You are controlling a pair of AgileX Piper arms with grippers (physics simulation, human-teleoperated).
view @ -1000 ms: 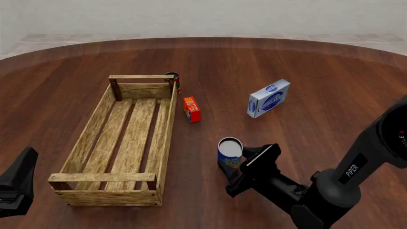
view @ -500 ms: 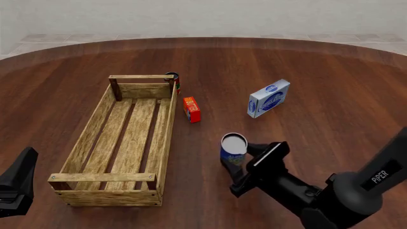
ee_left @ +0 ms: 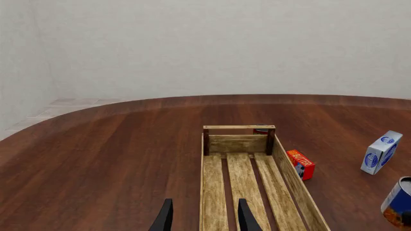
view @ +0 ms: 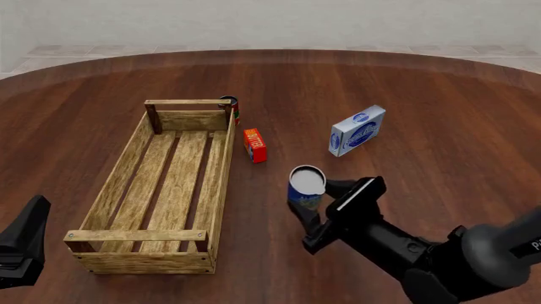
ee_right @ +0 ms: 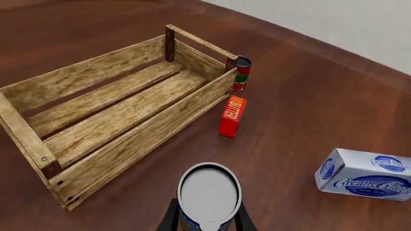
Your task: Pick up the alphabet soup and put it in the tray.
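Wood table (view: 422,95): tray (view: 127,166) holds nothing; right gripper (view: 315,209) clamps alphabet soup (view: 306,187) beside it; left gripper (ee_left: 204,216) parted.

Open table (view: 406,95) lies between soup (view: 306,187) and tray (view: 222,183). Red box (view: 254,145) stands beside the tray's right wall, farther back; tray interior bare.
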